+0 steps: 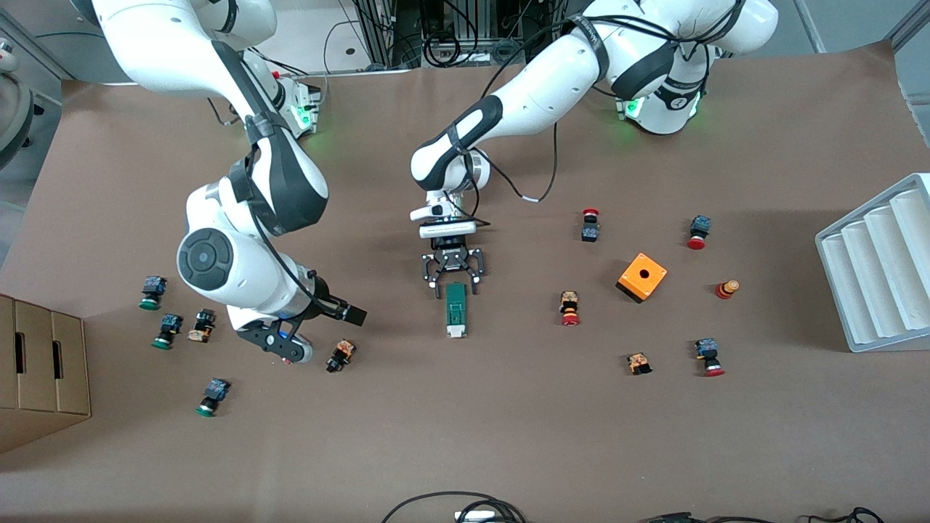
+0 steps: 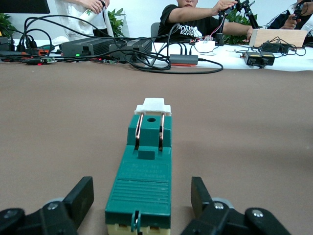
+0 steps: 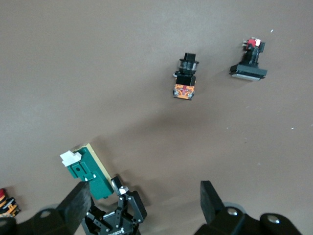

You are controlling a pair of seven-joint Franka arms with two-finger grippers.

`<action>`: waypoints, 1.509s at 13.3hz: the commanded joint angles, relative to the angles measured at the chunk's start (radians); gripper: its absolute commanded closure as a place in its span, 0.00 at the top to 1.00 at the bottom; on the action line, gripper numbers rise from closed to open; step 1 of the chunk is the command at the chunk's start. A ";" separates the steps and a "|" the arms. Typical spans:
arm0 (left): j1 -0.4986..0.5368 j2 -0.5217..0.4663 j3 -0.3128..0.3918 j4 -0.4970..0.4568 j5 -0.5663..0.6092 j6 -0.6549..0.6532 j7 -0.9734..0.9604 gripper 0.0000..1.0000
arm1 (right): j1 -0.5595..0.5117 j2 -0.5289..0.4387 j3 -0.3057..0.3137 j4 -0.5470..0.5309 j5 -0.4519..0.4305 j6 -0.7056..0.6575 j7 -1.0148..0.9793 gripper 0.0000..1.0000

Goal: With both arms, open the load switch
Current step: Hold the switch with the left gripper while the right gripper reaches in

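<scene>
The load switch [image 1: 455, 309] lies flat mid-table, a narrow dark-green block whose white end points toward the front camera. My left gripper [image 1: 454, 280] is down at the switch's other end, open. One finger stands on each side of the green body [image 2: 146, 171], with a gap on both sides of the left gripper [image 2: 142, 188]. My right gripper [image 1: 285, 347] hangs high over the table toward the right arm's end, open and with nothing in it [image 3: 144, 193]. Its wrist view shows the load switch [image 3: 88, 171] and the left gripper [image 3: 117, 210] farther off.
A black-capped push-button [image 1: 340, 355] lies beside the right gripper. Green-capped buttons [image 1: 168, 330] and a cardboard box [image 1: 40, 370] sit at the right arm's end. Red-capped buttons [image 1: 569, 308], an orange cube [image 1: 641, 277] and a white ribbed tray [image 1: 879, 261] sit toward the left arm's end.
</scene>
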 commanded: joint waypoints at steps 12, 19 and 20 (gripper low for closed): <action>-0.006 0.025 -0.016 0.026 0.017 -0.024 -0.034 0.62 | 0.171 0.314 -0.006 0.282 0.030 0.106 0.712 0.97; -0.006 0.025 -0.016 0.023 0.017 -0.024 -0.036 0.48 | 0.203 0.449 -0.007 0.397 0.132 0.185 0.996 0.83; -0.004 0.026 -0.016 0.023 0.016 -0.024 -0.036 0.48 | 0.198 0.466 -0.013 0.405 0.198 0.191 1.000 0.83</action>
